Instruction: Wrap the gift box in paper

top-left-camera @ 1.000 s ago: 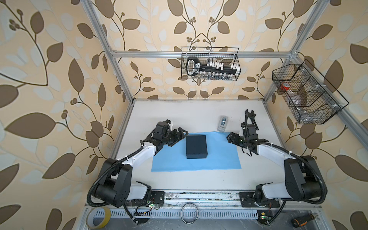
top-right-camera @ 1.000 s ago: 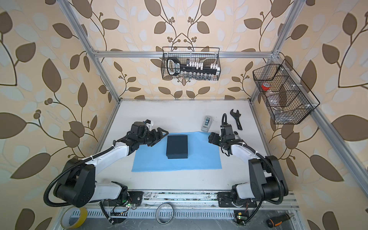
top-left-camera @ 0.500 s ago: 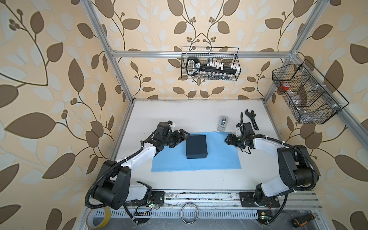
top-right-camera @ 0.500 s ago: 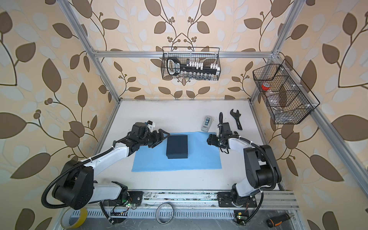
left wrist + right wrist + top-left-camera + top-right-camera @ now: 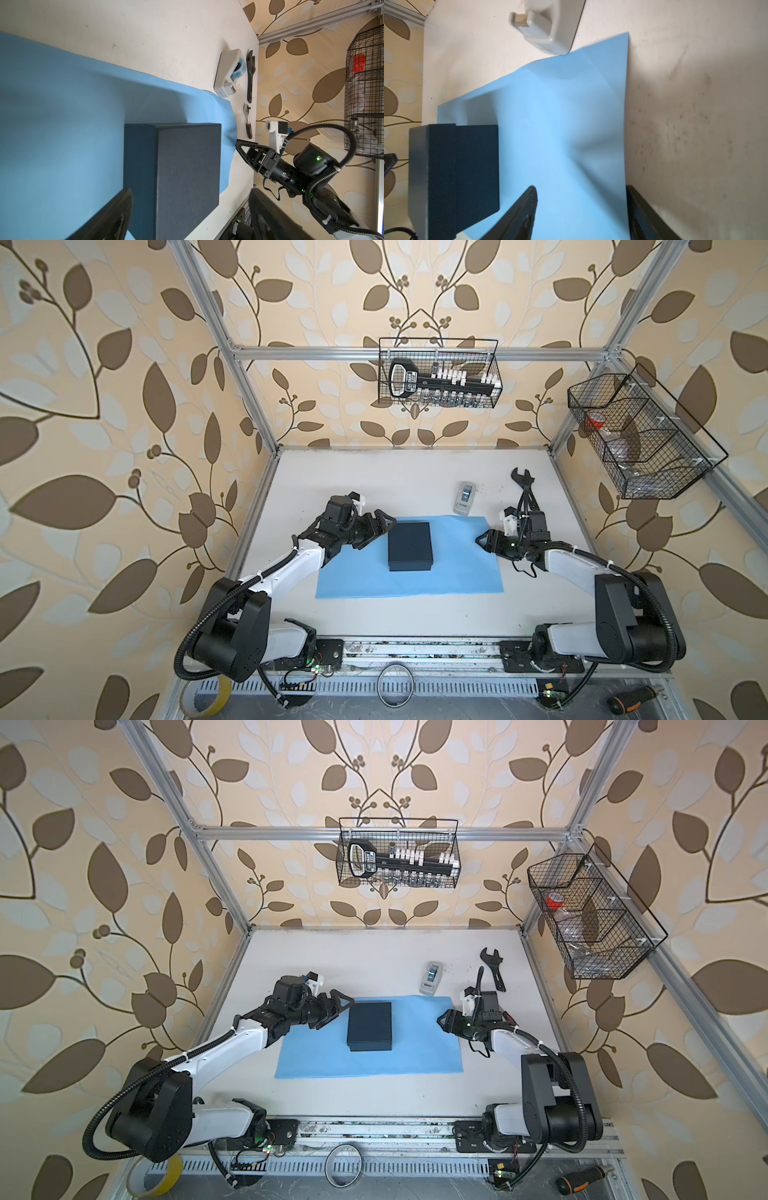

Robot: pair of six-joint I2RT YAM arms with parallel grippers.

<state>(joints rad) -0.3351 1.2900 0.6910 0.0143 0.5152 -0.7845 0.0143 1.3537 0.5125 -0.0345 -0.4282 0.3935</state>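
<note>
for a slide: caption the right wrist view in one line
Open right end effector astride the edge of the paper; gift box on it, tape dispenser beyond.

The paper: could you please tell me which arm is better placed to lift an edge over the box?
Probably the right. The right gripper straddles an edge of the paper with open jaws. The left gripper, also open, aims at the box, not an edge.

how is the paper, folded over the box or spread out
Spread out: the paper lies open under the gift box, no flap over its top, one edge slightly buckled.
</note>
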